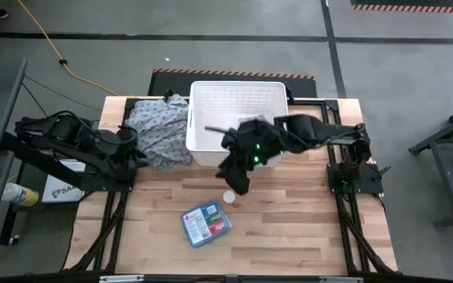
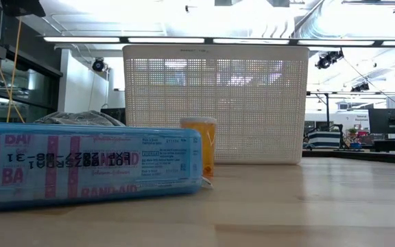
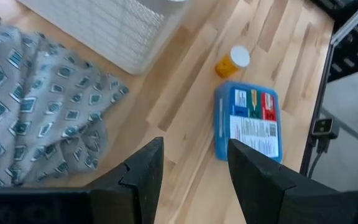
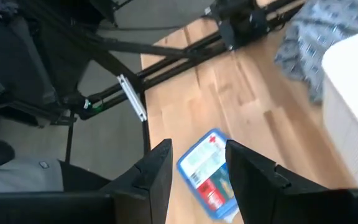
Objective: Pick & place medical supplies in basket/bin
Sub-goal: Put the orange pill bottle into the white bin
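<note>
Your right gripper (image 1: 238, 187) hung empty, fingers apart, just in front of the white basket (image 1: 199, 118). Beyond it from the basket lay the orange pill bottle (image 1: 229, 197), then the blue first-aid box (image 1: 206, 223). Your left gripper (image 3: 191, 177) waited open beside the patterned cloth (image 1: 160, 130).

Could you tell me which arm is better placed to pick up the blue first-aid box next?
Probably the right: its open gripper hangs between the white basket and the blue first-aid box, while the left gripper waits by the cloth heap.

white basket (image 1: 237, 98), blue first-aid box (image 1: 206, 222), seemingly orange bottle (image 3: 230, 61)
</note>
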### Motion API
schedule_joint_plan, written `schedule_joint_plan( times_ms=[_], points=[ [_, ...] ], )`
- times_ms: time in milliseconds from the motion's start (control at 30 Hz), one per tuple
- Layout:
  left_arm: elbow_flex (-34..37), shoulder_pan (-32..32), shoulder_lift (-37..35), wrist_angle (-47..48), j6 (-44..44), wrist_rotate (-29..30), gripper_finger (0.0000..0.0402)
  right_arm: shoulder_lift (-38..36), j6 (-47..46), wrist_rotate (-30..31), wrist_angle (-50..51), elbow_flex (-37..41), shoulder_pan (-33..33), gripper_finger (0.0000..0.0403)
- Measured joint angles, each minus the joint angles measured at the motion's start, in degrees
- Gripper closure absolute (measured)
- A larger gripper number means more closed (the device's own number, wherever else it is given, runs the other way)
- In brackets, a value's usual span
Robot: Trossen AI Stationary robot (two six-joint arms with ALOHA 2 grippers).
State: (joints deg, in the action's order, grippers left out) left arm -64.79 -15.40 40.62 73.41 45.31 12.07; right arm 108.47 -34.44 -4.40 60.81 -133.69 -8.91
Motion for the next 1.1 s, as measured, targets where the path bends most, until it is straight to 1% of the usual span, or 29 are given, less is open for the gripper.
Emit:
schedule_joint_plan(
  times_ms=[167, 267, 433, 567, 700, 833, 1000, 1100],
  points=[
    [0.01, 0.0, 2.7, -0.02, -0.03, -2.83, 0.019, -0.04, -5.87, 3.5, 2.92, 0.0, -5.03, 0.0263],
    [0.02, 0.0, 4.64, -0.09, -0.49, -4.33, 0.019, -0.04, -9.21, 8.31, 5.15, 0.0, -8.32, 0.0263],
    [0.0, 0.0, 8.22, -0.48, -0.64, -5.15, 0.019, -0.04, -15.3, 16.19, 9.46, 0.0, -14.01, 0.0263],
    [0.02, 0.0, 11.12, -2.73, -1.37, -6.0, 0.019, -0.04, -20.13, 22.59, 13.54, 0.0, -18.79, 0.0263],
    [0.0, -0.03, 13.95, -8.2, -3.08, -8.91, 0.019, -0.04, -24.21, 27.89, 18.23, 0.0, -23.41, 0.0263],
    [0.01, -1.03, 17.21, -15.24, -3.87, -10.86, 0.019, -0.04, -27.67, 30.77, 22.71, 0.0, -27.59, 0.0263],
    [0.01, -3.8, 21.99, -26.13, -4.56, -11.05, 0.019, -0.07, -30.86, 32.0, 28.33, 0.0, -32.29, 0.0263],
    [0.01, -5.5, 25.12, -33.23, -4.99, -9.13, 0.019, -0.07, -31.16, 31.64, 29.23, 0.0, -34.69, 0.0263]
  ],
)
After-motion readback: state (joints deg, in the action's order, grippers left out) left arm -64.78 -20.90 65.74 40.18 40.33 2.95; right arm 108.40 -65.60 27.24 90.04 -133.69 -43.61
